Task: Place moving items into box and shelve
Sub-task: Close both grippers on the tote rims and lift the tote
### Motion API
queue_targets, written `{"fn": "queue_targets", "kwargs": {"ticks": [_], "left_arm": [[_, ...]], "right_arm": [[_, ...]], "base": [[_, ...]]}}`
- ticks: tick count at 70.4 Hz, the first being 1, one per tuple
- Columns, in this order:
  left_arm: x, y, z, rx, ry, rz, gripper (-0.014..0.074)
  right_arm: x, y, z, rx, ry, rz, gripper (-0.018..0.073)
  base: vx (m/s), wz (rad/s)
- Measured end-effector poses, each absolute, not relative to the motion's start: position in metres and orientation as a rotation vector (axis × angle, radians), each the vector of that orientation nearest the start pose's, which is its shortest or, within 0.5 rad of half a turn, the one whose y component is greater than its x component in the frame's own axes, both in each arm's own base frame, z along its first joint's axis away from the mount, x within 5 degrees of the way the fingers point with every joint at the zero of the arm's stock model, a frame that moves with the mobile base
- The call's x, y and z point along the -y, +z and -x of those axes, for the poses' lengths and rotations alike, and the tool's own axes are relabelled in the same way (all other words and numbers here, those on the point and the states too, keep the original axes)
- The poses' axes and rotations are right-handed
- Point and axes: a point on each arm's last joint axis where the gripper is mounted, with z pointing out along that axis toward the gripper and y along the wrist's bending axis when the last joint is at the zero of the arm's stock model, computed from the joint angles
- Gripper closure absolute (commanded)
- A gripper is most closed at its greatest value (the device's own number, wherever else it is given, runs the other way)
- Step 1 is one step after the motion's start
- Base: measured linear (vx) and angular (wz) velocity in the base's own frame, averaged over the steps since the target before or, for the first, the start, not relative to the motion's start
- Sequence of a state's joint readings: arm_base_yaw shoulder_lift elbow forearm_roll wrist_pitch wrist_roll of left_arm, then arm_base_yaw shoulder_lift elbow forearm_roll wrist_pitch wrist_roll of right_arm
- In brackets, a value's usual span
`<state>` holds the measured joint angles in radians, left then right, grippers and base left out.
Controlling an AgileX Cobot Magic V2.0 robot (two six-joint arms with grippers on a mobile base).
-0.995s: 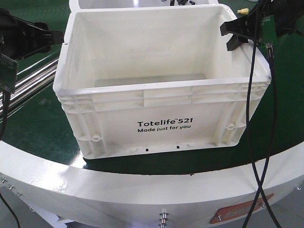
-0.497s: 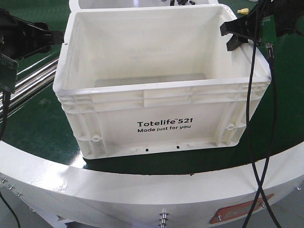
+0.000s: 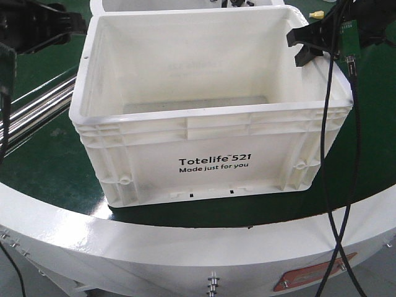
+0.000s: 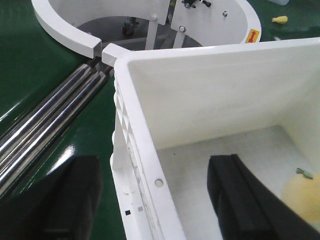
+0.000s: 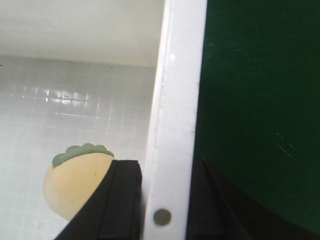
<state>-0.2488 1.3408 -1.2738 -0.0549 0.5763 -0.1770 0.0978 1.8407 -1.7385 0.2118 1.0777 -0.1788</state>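
Box (image 3: 216,145) | left gripper (image 4: 153,170) jaws spread astride left wall, no contact | right gripper (image 5: 165,170) clamps right rim | yellow plush (image 5: 75,185) inside

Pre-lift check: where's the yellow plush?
Right wrist view: plush on the box floor by its right wall, beside the inner finger of the right gripper.

A glossy dark green tabletop (image 3: 49,167) carries a bundle of shiny steel rods (image 4: 45,125) running diagonally at the left. A white curved metal rim (image 3: 154,247) edges its near side and bears an orange-red nameplate (image 3: 315,271). A small yellow object (image 3: 316,13) lies far back on the right.
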Motion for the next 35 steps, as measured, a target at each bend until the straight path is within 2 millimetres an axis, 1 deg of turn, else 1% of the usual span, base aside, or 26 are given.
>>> {"fn": "queue_targets", "kwargs": {"ticks": [7, 20, 27, 35], "left_arm": [[0.081, 0.378, -0.305, -2.226, -0.296, -0.050, 0.0031], [0.087, 0.347, -0.327, -2.373, -0.277, -0.050, 0.0031], [0.089, 0.338, -0.332, -2.404, -0.290, -0.040, 0.0033], [0.091, 0.337, -0.334, -2.411, -0.313, -0.028, 0.0053]], "right_arm": [[-0.056, 0.324, -0.402, -2.630, 0.254, 0.293, 0.0502], [-0.056, 0.324, -0.402, -2.632, 0.255, 0.293, 0.0502], [-0.056, 0.324, -0.402, -2.631, 0.255, 0.293, 0.0502], [-0.056, 0.324, -0.402, -2.631, 0.254, 0.298, 0.0502]], "base": [[0.00, 0.00], [0.00, 0.00], [0.00, 0.00], [0.00, 0.00]]}}
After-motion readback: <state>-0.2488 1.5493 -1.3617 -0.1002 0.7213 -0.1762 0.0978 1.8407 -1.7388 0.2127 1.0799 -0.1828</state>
